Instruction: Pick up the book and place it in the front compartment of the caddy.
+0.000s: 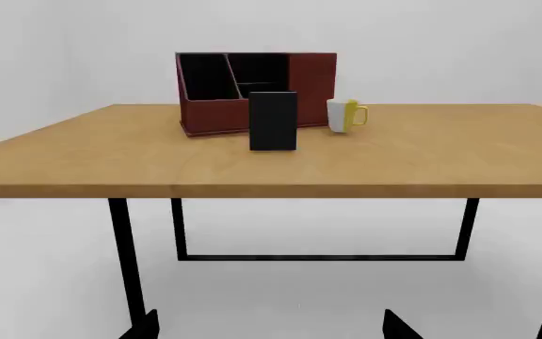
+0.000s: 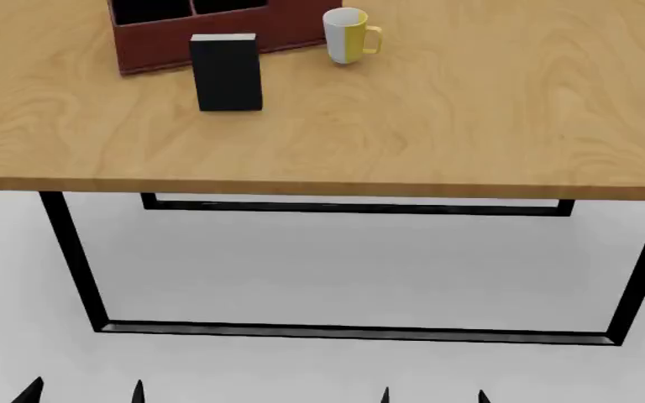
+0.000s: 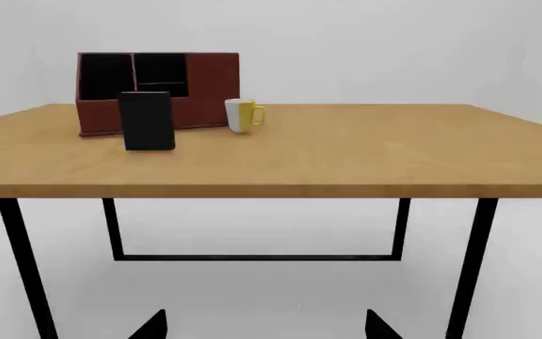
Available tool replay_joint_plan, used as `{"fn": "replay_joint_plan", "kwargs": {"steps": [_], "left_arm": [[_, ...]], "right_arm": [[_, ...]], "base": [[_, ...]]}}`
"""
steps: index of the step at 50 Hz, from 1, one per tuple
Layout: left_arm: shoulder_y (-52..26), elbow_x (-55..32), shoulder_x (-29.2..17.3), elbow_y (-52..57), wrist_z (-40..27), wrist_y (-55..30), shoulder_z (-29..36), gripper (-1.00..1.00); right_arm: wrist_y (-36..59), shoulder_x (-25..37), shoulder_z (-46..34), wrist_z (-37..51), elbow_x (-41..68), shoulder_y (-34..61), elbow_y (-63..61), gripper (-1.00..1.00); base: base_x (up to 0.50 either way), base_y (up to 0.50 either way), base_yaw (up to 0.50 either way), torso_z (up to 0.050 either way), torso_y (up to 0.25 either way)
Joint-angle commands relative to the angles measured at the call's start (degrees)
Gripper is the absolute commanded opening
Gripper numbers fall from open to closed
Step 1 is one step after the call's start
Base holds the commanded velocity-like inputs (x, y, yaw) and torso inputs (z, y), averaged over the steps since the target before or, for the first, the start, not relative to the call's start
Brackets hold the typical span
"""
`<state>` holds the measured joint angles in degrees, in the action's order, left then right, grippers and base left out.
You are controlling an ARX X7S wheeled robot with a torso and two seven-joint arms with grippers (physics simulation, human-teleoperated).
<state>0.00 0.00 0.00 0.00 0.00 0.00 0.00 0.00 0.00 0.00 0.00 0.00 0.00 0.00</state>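
Note:
The black book stands upright on the wooden table, just in front of the dark red caddy. The left wrist view shows the book against the caddy, whose low-walled front compartment sits behind and beside it. From the right wrist, the book and the caddy lie far off. Both grippers hang low, in front of the table and well short of it. My left gripper is open and empty, and so is my right gripper.
A white-and-yellow mug stands beside the caddy's right end. The table's black metal legs and floor bar lie between the grippers and the tabletop. The table's near edge is above the grippers.

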Motion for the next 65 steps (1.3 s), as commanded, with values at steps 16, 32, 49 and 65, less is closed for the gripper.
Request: {"fn": "replay_joint_plan", "kwargs": {"steps": [16, 32, 49, 65], "left_arm": [[-2.4, -2.4, -5.3, 21.5, -1.2, -23.6, 4.2, 1.00], [-11.6, -5.6, -7.9, 44.6, -2.2, -53.1, 2.1, 1.00], [-26.1, -10.4, -10.8, 60.0, -4.3, -79.3, 4.1, 1.00], [-28.9, -27.5, -15.1, 57.7, -16.3, -77.6, 1.2, 1.00]], "right_arm": [[21.6, 4.6, -2.1, 4.5, 0.4, 3.1, -22.4, 1.00], [51.2, 8.6, -1.7, 4.0, 1.8, 15.8, -43.6, 1.00], [74.3, 9.2, -1.8, 4.0, 4.3, 29.8, -59.9, 1.00], [74.6, 11.7, -1.1, 10.4, 12.9, 29.8, -59.2, 1.00]], "base": [[0.00, 0.00, 0.00, 0.000, 0.000], [0.00, 0.00, 0.00, 0.000, 0.000], [0.00, 0.00, 0.00, 0.000, 0.000], [0.36, 0.00, 0.00, 0.000, 0.000]]}}
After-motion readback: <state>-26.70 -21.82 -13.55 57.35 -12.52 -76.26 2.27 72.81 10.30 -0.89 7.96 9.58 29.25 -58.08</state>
